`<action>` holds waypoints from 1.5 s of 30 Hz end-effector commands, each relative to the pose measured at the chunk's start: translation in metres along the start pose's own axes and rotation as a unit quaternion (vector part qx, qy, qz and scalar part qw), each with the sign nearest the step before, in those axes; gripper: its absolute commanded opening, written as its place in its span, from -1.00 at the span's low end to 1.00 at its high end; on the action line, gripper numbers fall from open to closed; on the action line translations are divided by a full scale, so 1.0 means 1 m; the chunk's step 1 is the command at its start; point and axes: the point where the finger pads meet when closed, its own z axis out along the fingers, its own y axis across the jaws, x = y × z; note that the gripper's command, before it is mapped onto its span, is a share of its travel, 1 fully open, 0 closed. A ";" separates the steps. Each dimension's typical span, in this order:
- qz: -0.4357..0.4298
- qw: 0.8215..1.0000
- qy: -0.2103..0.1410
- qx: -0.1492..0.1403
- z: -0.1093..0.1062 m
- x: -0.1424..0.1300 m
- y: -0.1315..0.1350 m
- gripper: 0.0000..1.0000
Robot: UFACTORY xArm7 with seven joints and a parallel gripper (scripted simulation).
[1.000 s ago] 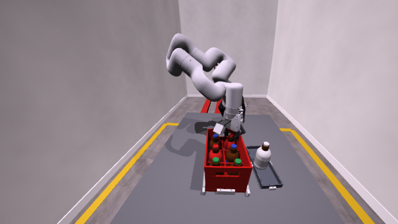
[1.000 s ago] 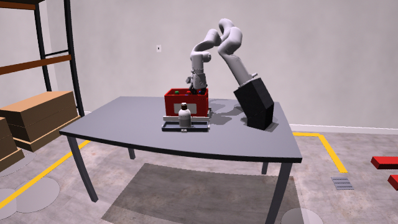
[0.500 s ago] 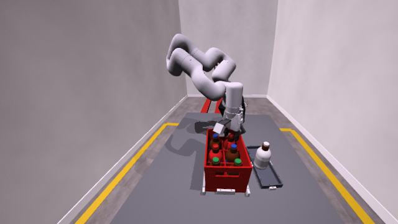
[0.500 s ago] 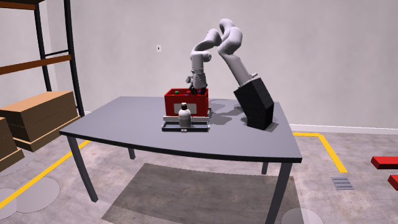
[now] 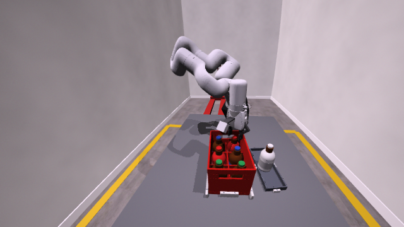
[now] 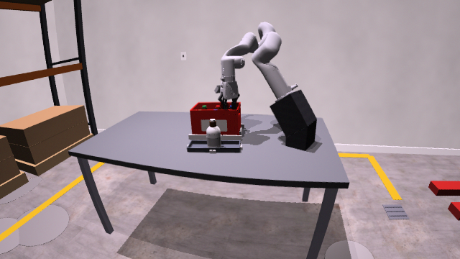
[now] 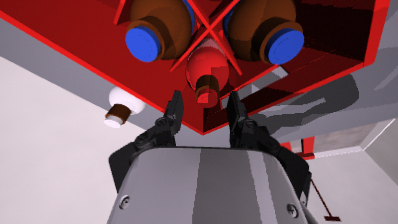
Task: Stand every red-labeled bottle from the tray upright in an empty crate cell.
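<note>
Gripper [image 5: 235,133] [image 6: 228,106] [image 7: 205,99] held partly open over the corner red-capped bottle [image 5: 233,145] [image 7: 207,69], which is seated in the crate [image 5: 218,184] [image 6: 195,122] [image 7: 75,45].

Nothing is pinched: the cap is flanked by the fingers, with a gap on each side. The other red-capped bottle [image 5: 218,157] is also housed in the crate, while the white bottle [image 5: 267,157] [image 6: 213,134] is left upright on the tray [image 5: 278,188] [image 6: 195,149]. Stiff, smooth walls are suggested, perhaps of glass and slippery; weight cannot be judged. If a regrip is needed, the narrow neck is best taken squarely below the cap, since the round shoulder could be slid off. Otherwise a straight lift is called for, so that neither neck nor divider is knocked.

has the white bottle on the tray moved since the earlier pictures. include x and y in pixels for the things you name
No, the white bottle [image 5: 267,160] [image 6: 213,137] [image 7: 127,100] stands at the same place on the tray [image 5: 274,180] [image 6: 230,145].
</note>
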 end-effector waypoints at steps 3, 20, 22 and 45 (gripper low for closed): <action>0.000 1.000 0.000 0.001 -0.015 0.000 0.000 0.30; 0.000 1.000 0.000 0.001 -0.050 0.000 0.000 0.30; 0.000 1.000 0.000 0.001 -0.054 0.000 0.000 0.30; 0.000 1.000 0.000 0.001 -0.064 0.000 0.000 -1.00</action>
